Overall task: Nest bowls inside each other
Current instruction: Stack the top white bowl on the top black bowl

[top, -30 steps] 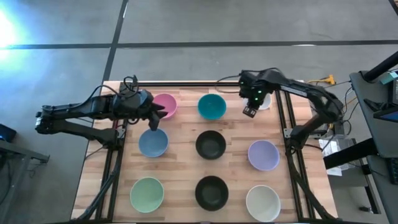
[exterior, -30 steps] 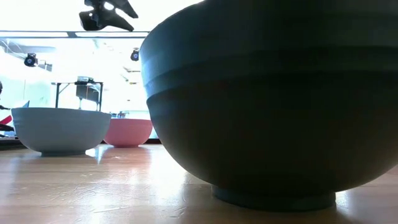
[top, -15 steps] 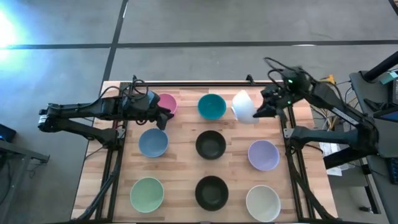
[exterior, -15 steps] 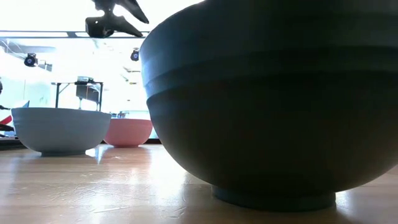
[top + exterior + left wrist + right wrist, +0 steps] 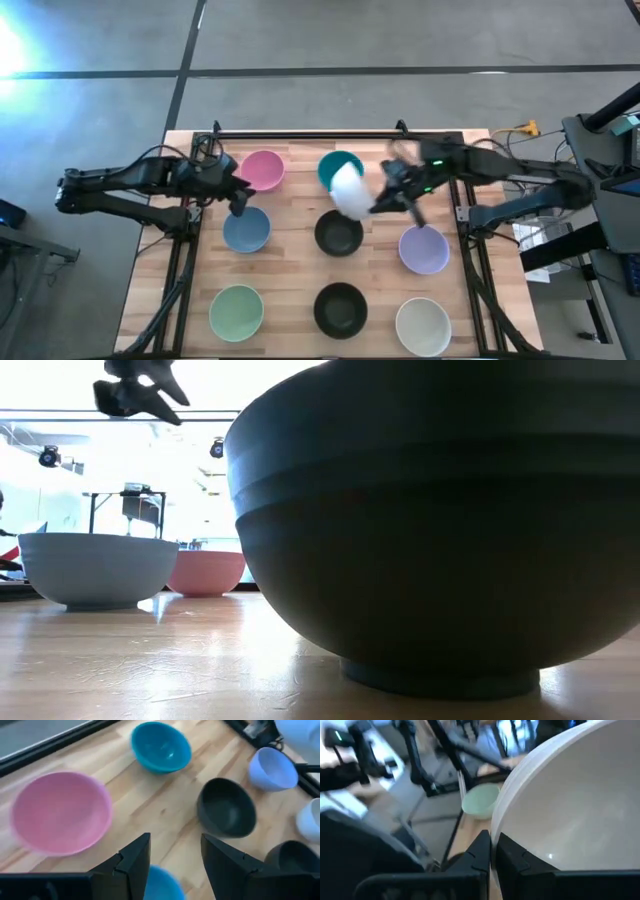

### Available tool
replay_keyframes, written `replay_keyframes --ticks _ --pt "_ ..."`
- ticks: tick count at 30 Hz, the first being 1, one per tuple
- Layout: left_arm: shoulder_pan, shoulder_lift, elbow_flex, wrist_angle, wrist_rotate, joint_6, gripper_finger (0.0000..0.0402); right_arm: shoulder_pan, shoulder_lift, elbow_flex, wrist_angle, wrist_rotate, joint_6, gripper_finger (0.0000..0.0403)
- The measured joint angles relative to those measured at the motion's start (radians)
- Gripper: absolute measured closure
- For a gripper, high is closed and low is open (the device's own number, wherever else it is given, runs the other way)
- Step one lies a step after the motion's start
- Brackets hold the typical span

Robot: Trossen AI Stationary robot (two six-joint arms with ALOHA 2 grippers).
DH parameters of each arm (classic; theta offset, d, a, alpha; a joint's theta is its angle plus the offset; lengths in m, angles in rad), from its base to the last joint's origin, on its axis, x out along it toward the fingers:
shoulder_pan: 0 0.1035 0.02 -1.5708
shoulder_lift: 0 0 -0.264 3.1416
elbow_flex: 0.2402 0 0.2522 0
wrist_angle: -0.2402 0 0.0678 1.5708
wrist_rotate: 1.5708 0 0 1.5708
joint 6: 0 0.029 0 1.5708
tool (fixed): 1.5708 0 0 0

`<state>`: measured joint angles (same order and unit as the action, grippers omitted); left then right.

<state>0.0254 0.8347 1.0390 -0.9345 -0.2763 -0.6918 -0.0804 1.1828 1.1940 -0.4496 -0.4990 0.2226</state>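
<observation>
Gripping the rim of a white bowl (image 5: 347,190), your right end effector (image 5: 383,197) carries it tilted above the surface (image 5: 290,290), between the teal bowl (image 5: 334,164) and a black bowl (image 5: 338,234). Your left end effector (image 5: 172,852) hovers, fingers apart, between the pink bowl (image 5: 60,812) and blue bowl (image 5: 246,229). No writing shows.

We see glare at the floor's (image 5: 100,60) far left, a blown-out backlit room, a silhouetted near bowl (image 5: 440,520), and motion blur on the white bowl (image 5: 349,190).

Wooden table (image 5: 300,250) — grey floor (image 5: 300,35)
</observation>
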Motion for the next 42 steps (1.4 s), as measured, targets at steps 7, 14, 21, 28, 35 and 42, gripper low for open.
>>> replay_keyframes --ticks 7,14,21,28,35,42 --pt "0.001 -0.119 -0.033 -0.053 -0.061 0.051 0.0243 0.091 0.405 0.426 -0.459 0.192 -0.238 0.0394" --pt "0.001 -0.182 -0.131 -0.049 -0.141 0.051 0.0243 0.143 0.673 0.835 -0.765 0.313 -0.318 0.0394" --pt "0.001 -0.219 -0.253 -0.022 -0.152 0.042 0.0243 0.194 0.791 1.012 -0.926 0.486 -0.358 0.0394" --pt "0.001 -0.221 -0.326 0.066 -0.149 -0.003 0.0243 0.306 0.881 1.015 -1.077 0.494 -0.432 0.0394" --pt "0.001 -0.209 -0.334 0.124 -0.148 -0.001 0.0243 0.347 0.962 1.015 -1.081 0.580 -0.387 0.0394" --pt "0.000 -0.189 -0.330 0.183 -0.137 -0.001 0.0243 0.347 1.028 1.012 -1.085 0.582 -0.354 0.0394"
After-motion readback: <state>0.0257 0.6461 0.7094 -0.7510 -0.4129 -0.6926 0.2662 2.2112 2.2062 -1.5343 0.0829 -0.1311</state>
